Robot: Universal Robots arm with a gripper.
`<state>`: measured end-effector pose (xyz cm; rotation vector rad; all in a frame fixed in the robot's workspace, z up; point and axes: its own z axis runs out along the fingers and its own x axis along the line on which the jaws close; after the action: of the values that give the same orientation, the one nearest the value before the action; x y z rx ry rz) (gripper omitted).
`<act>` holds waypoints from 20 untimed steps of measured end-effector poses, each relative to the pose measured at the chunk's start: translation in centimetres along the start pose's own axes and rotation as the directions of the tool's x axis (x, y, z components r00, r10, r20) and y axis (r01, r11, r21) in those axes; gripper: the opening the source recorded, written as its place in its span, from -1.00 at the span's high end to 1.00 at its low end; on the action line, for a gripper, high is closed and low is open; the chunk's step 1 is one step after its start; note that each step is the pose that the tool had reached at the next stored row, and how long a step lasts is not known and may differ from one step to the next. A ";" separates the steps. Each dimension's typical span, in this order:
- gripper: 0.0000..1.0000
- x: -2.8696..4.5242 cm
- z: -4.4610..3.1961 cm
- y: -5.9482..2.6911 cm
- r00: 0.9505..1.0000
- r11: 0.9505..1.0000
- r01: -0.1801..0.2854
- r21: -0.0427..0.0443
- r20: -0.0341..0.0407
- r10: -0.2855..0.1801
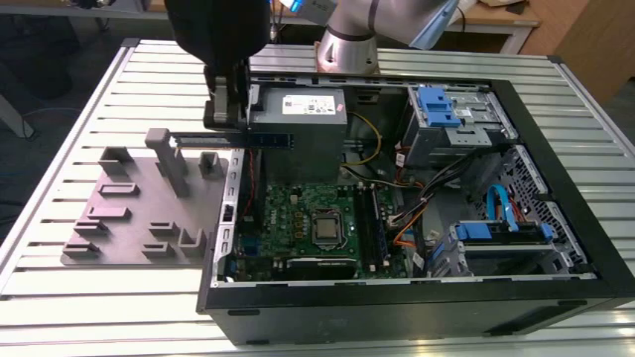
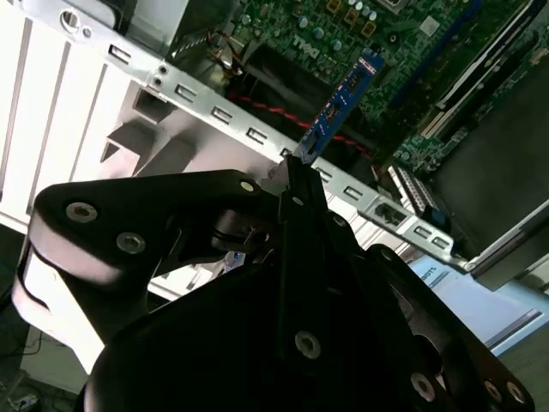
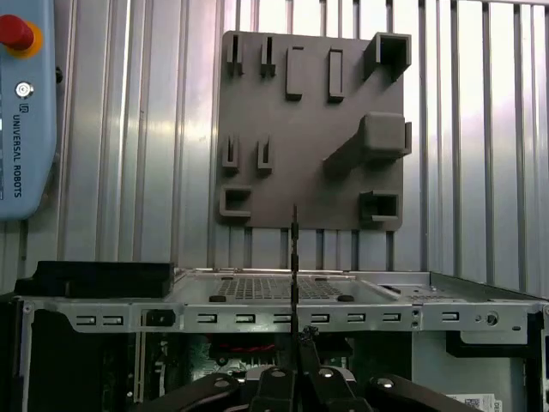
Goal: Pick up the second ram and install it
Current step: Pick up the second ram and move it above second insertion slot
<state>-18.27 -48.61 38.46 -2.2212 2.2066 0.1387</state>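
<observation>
The gripper (image 1: 228, 123) is holding the second ram (image 1: 273, 139) clamped between its jaws, above the computer case (image 1: 397, 312) wall nearest the holder plate (image 1: 139, 216); judging by this, the transfer is underway, and installing is calling for alignment with the slots beside the CPU socket (image 1: 326, 227).

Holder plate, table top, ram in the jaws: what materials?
The holder plate looks like matte grey plastic: uniform colour, chunky blocks. The table is probably aluminium: ribbed slats, bright sheen. The second ram is a thin bluish circuit board.
</observation>
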 end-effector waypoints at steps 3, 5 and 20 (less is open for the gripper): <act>0.74 0.00 -0.05 -0.96 1.000 1.000 0.000 -0.001 0.000 0.000; 0.74 0.01 -0.08 -1.53 1.000 1.000 0.000 -0.001 0.000 0.000; 0.74 0.03 -0.30 -5.57 1.000 1.000 0.000 -0.006 0.000 0.000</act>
<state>-12.69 -48.60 38.44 -2.2236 2.2094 0.1453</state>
